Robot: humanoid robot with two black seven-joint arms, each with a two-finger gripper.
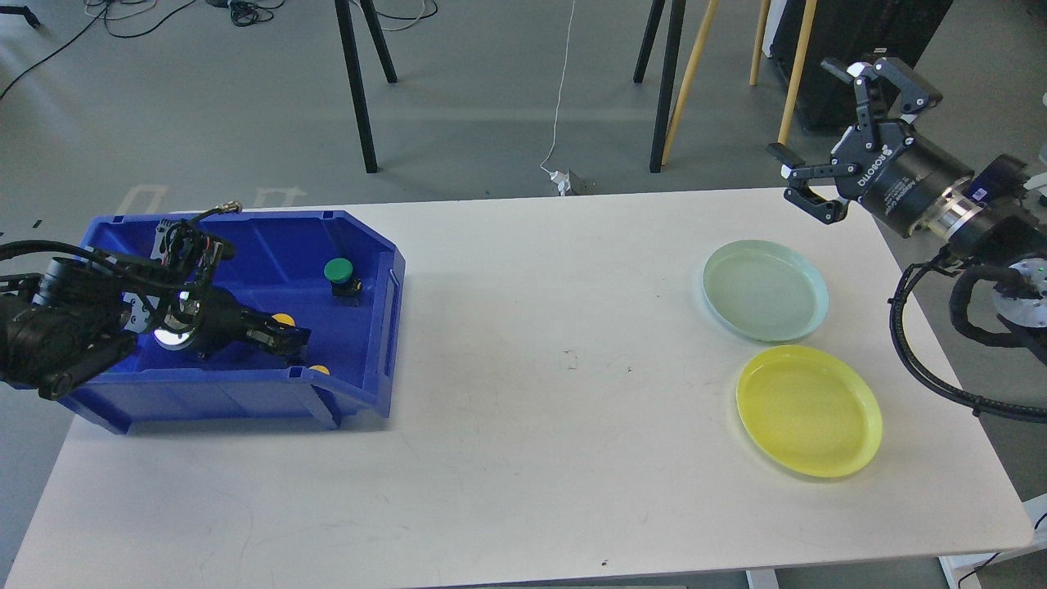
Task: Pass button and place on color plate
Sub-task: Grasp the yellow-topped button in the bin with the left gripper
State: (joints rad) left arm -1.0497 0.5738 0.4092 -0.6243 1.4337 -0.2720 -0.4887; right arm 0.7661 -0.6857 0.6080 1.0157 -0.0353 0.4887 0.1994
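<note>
Yellow plate (810,409) nearest, green button (339,270) cap-up in bin (360,237), left gripper (282,335) fingers unclear, right gripper (834,139) spread wide.

Two plates (766,290) (809,410), three buttons (339,270) (283,319) (320,370), one blue bin (360,237), one table (523,458)

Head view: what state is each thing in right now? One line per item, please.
Left hand: down inside the bin, beside a yellow button; open or shut, cannot tell.
Right hand: open, empty, raised beyond the plates.
Blue bin: upright on the table.
Green button: upright in the bin, untouched.
Yellow button: partly hidden by the left hand.
Green plate: empty.
Yellow plate: empty.
</note>
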